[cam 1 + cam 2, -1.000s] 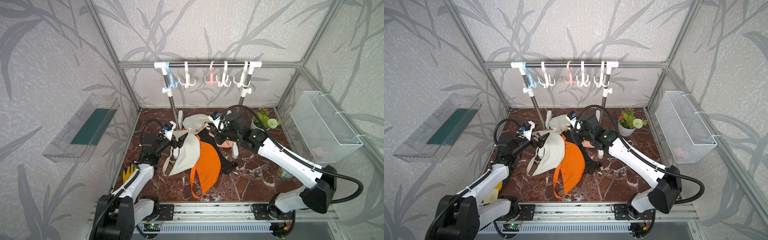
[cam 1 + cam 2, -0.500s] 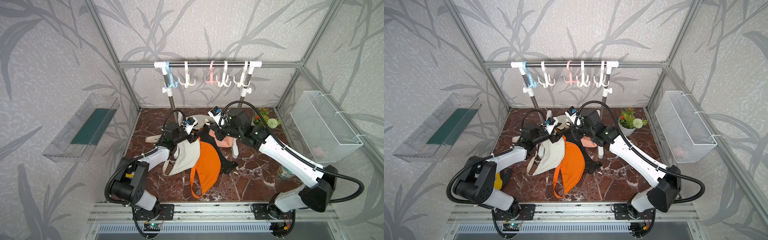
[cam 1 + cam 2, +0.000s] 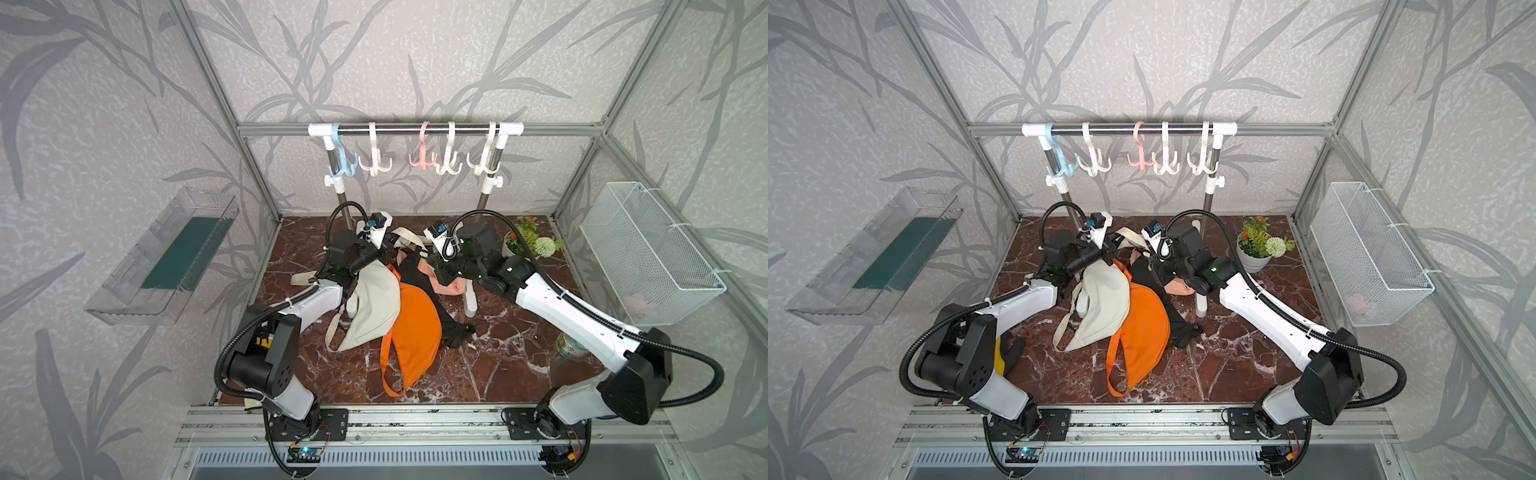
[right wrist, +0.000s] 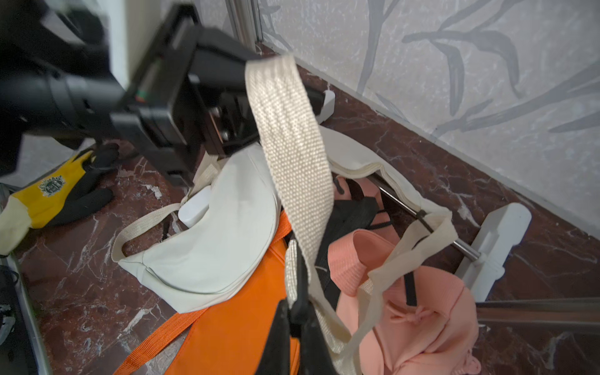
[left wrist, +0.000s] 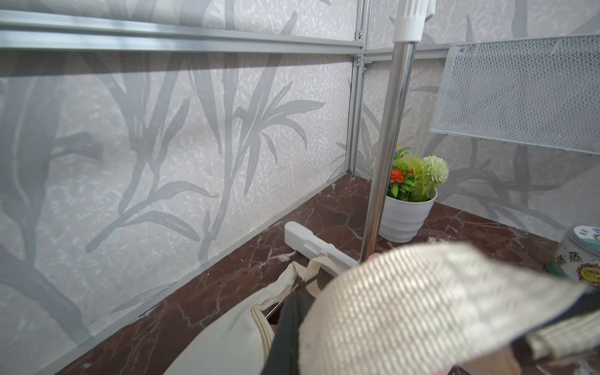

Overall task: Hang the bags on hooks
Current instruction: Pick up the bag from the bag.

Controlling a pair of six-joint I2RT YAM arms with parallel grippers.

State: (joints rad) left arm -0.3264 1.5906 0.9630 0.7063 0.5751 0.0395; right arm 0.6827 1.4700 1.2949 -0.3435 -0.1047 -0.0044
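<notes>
Right wrist view: a woven cream strap (image 4: 292,156) runs from the left gripper (image 3: 388,248) down to the right gripper (image 4: 297,311). Both grippers are pinched onto it, jaws pressed together with only the webbing between. The cream bag (image 3: 374,307) lies on the marble floor (image 3: 498,361) in front of the rack, part of a heap and not on any hook.

Obstructions:
- The heap shows four colours (cream, orange, black, pink).
- The cream bag overlaps the orange one.
- The black bag (image 3: 455,332) lies partly under the orange.
- The pink bag (image 4: 412,311) sits just beside the rack's white foot (image 4: 493,240).
- A thin cream handle (image 4: 446,227) drapes across the rack's low bar (image 4: 466,250), between the grippers and the back wall (which bag it belongs to cannot be told).
- A yellow glove (image 4: 61,191) lies on the floor near the left arm.

Count, in both top views:
- The rail (image 3: 415,129) carries five hooks: one blue hook (image 3: 340,160), one pink hook (image 3: 423,156) and three white hooks (image 3: 374,160).
- One flower pot (image 3: 1254,259) stands in the back right corner.
- One wire basket (image 3: 648,257) is on the right wall.
- One clear shelf (image 3: 166,257) is on the left wall.
- One jar (image 3: 571,347) stands beside the right arm.
</notes>
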